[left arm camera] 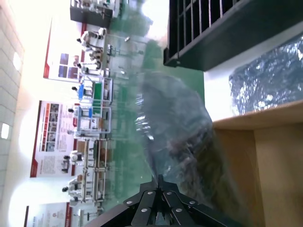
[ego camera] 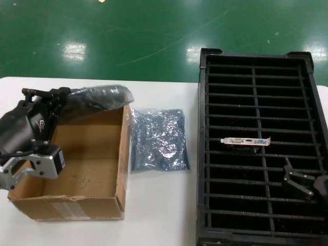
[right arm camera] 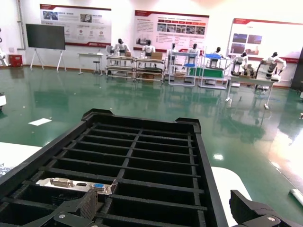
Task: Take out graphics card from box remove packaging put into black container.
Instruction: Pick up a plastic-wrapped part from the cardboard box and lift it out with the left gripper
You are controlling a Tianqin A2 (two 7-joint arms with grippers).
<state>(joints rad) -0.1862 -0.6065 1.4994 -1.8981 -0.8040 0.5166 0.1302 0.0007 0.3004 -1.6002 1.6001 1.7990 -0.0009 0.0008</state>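
My left gripper (ego camera: 64,94) (left arm camera: 161,179) is shut on the edge of a crinkly silver-grey packaging bag (ego camera: 100,96) (left arm camera: 180,127). It holds the bag above the far edge of the brown box (ego camera: 121,154) (left arm camera: 279,156), and something dark shows through the plastic. A second, flat packaging bag (ego camera: 158,138) (left arm camera: 270,78) lies on the table between the box and the black container (ego camera: 203,154) (right arm camera: 208,165) (left arm camera: 222,28). One graphics card stands in a container slot, and only its silver bracket (ego camera: 246,141) (right arm camera: 78,184) shows. My right gripper (ego camera: 297,179) (right arm camera: 165,208) hangs open over the container, near that card and holding nothing.
The white table (ego camera: 164,205) carries the box on the left and the container on the right. Beyond the table lies a green floor (ego camera: 154,36). The box's inside, as far as it shows, is bare cardboard.
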